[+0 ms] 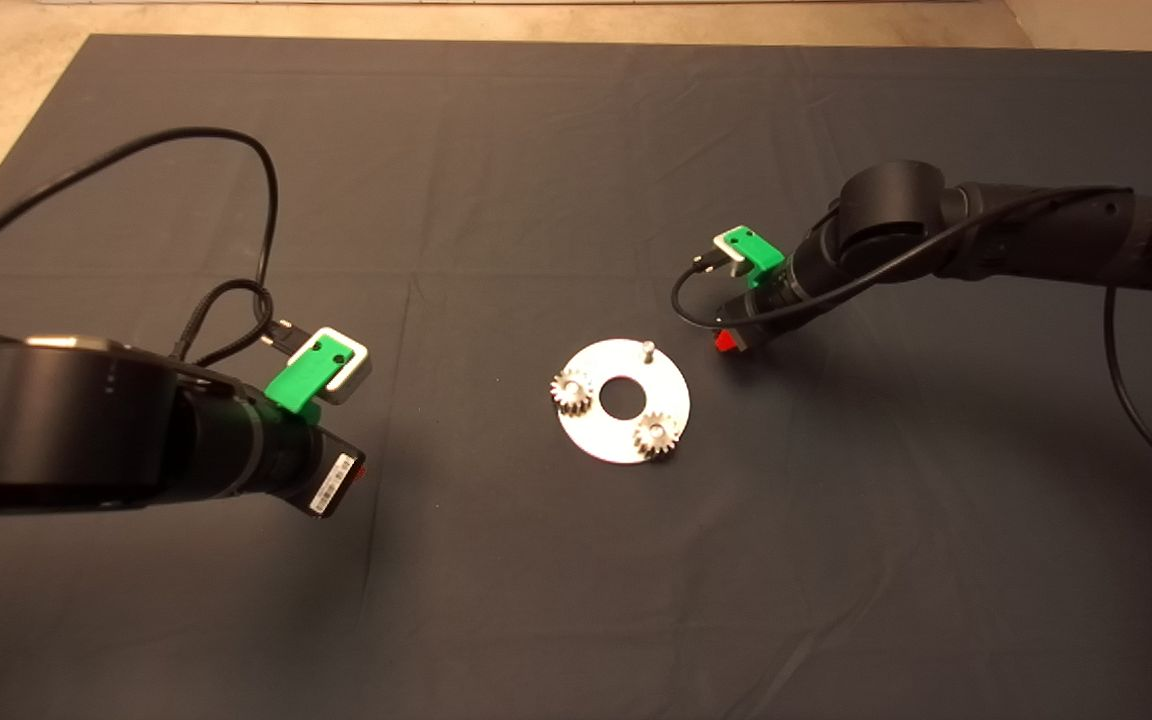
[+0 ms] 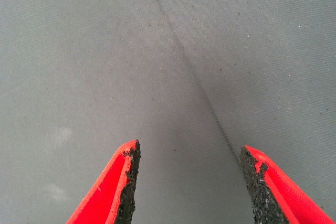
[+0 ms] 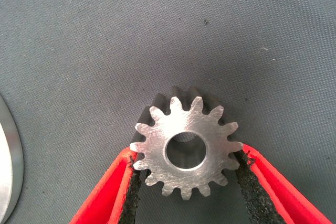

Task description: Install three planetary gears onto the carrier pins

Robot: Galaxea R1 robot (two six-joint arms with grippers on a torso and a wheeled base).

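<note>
Left gripper (image 2: 186, 182) hung open over bare mat (image 1: 496, 600).
Beyond it, two gears (image 1: 571, 390) sat on the disc (image 1: 608, 444), one pin (image 1: 647, 349) bare; right gripper (image 3: 184, 182) clamped the third gear (image 3: 185, 148) beside the disc's far edge.

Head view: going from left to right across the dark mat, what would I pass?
Left hand → gear on the disc's left pin → disc's centre hole → gear on its lower right pin → right hand.
</note>
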